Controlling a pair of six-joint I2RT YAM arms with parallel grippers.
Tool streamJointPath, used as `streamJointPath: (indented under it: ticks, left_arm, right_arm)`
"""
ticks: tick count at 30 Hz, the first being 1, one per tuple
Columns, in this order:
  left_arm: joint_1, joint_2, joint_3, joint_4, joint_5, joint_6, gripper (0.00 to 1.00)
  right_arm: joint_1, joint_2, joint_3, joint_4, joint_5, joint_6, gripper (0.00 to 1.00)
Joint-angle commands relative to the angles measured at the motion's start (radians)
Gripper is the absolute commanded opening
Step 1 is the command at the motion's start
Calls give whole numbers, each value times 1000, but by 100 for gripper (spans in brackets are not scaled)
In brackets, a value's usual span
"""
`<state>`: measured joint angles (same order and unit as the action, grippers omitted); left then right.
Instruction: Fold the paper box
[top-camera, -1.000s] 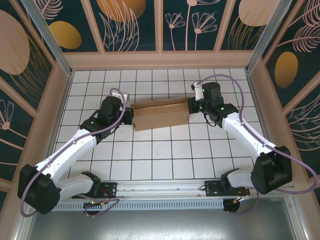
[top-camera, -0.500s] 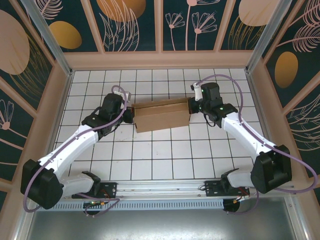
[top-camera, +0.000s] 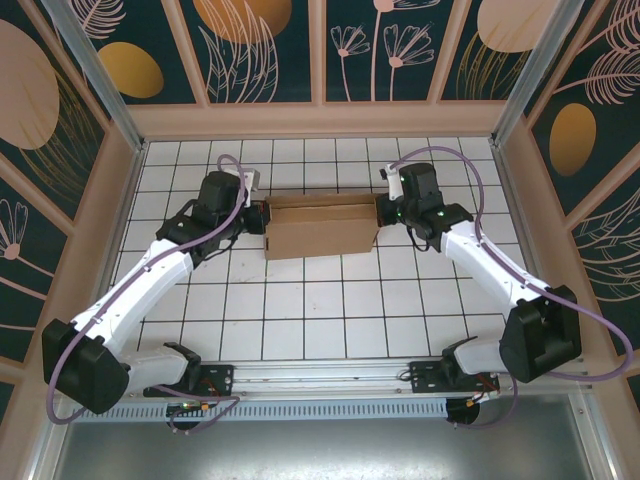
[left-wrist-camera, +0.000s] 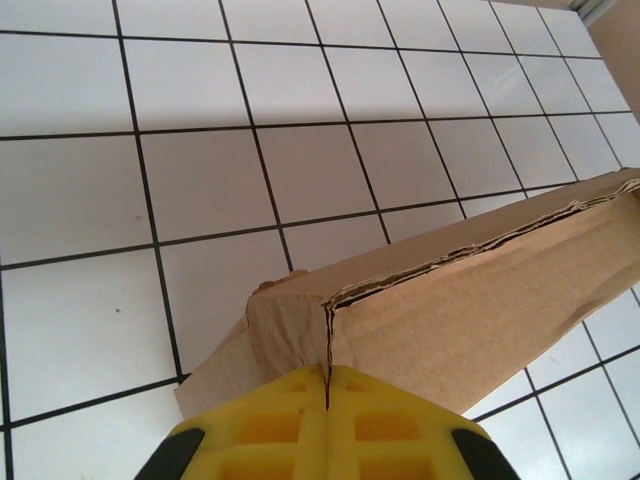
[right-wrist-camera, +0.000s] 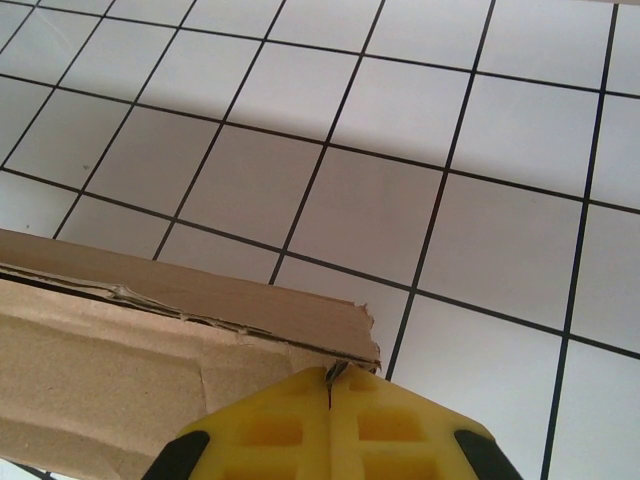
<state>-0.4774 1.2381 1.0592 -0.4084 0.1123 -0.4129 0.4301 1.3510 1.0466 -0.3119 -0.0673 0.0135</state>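
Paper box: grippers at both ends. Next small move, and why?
Probably press both ends inward a touch. The left gripper and right gripper are shut, each against an end of the paper box, and its wall layers gape slightly along the top edge, so the folds look unseated.

You will find nothing to read here: no lettering, number, label or brand stands legible on the paper box (top-camera: 318, 230), the tiled table (top-camera: 300, 300) or the painted wall panels (top-camera: 265, 50).

Left arm (top-camera: 150, 285) stretched far and rightward, left gripper (top-camera: 260, 216) closed tight; right arm (top-camera: 490, 265) stretched far and leftward, right gripper (top-camera: 381, 210) likewise closed.
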Motion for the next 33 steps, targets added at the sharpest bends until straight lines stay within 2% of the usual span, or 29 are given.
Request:
streamJointPath:
  ticks: [1,6,18,24,33]
  left_arm:
    - [0,9,35,-5,139,-24,0]
    - [19,3,39,-58,180,-15,0]
    - [54,5,109,-192,196,12,0]
    - [106,-5,96,-158,306,-28,0]
    - [106,-6,35,-149,269,7,0]
  right_arm:
    - [42,17,36,-71,-54,-9,0]
    - [59,13,64,-100,-31,-22,0]
    - [82,5,127,-175,10,-54,0]
    - [82,5,133,-185,21,-61,0]
    - [82,4,114,-175,19,-63,0]
